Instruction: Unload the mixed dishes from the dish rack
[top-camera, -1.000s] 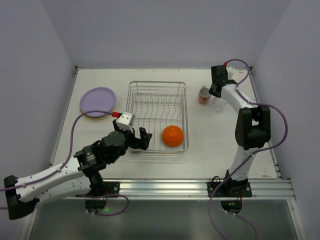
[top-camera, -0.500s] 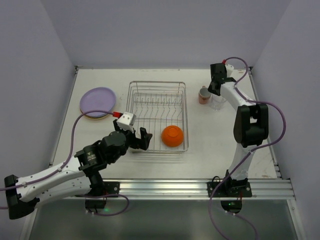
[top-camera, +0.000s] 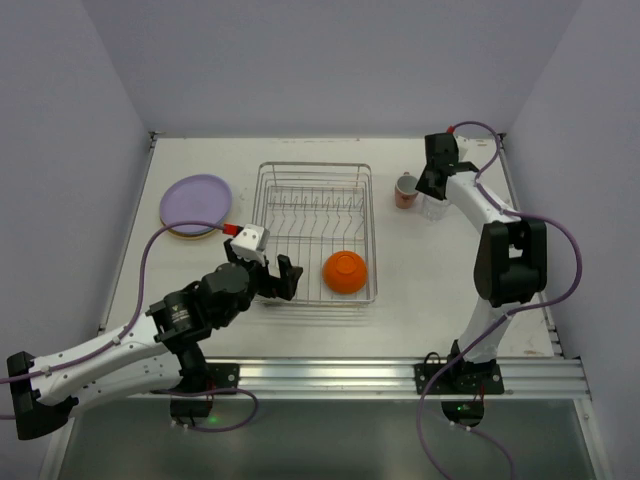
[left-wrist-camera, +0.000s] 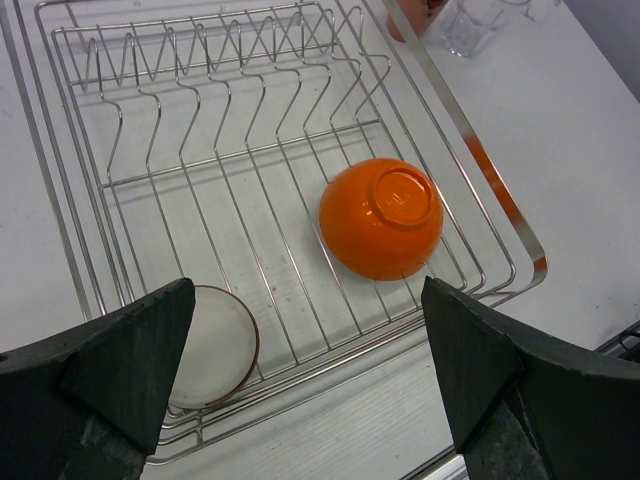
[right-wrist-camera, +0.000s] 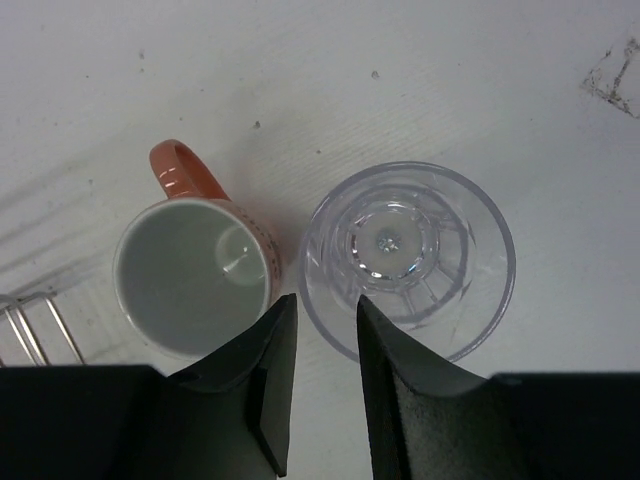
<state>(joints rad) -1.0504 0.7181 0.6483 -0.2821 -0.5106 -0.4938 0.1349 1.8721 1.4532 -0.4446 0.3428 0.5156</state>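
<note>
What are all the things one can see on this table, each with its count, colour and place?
rack: one, silver wire, middle of table
bowl: one, orange, bottom up in rack, near right part
cup: one, cream, rack's near left corner
mug: one, pink-orange, upright on table, right of rack
glass: one, clear, upright beside mug
plates: one stack, lavender on top, tan below, left of rack; count unclear
table: one, white
left arm: white and black, near left
right arm: white and black, right side
left claw: black, open, above rack's near edge
right claw: black, slightly open, astride glass's rim
</note>
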